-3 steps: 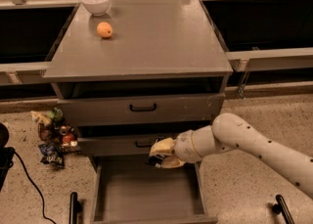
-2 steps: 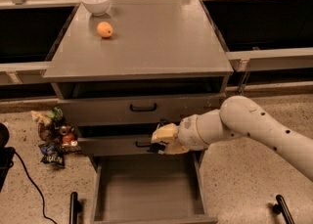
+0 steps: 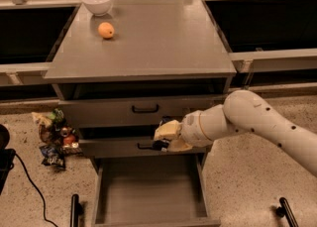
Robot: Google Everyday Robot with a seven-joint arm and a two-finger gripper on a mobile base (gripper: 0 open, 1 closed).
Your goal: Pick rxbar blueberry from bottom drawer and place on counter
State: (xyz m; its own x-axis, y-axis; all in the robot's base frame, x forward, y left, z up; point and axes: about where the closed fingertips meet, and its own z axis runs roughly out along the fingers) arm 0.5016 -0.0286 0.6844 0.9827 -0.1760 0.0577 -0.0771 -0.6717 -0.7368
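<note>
My gripper (image 3: pixel 166 138) hangs in front of the middle drawer's face, above the open bottom drawer (image 3: pixel 148 196). Its cream fingers (image 3: pixel 168 129) are closed around a small dark object, of which only the dark ends show, above the fingers and at the lower left; it looks like the rxbar blueberry. The bottom drawer is pulled out and its grey inside shows nothing else. The counter (image 3: pixel 158 42) is the grey cabinet top, above and behind the gripper.
A white bowl (image 3: pixel 96 3) and an orange (image 3: pixel 106 30) sit at the counter's back left. Crumpled snack wrappers (image 3: pixel 54 137) lie on the floor left of the cabinet. The top drawer handle (image 3: pixel 145 108) is just above the gripper. A black cable (image 3: pixel 29 191) runs along the floor on the left.
The gripper has risen from just above the bottom drawer to the height of the middle drawer's face, with the dark object still in it. The arm's elbow has lifted too.
</note>
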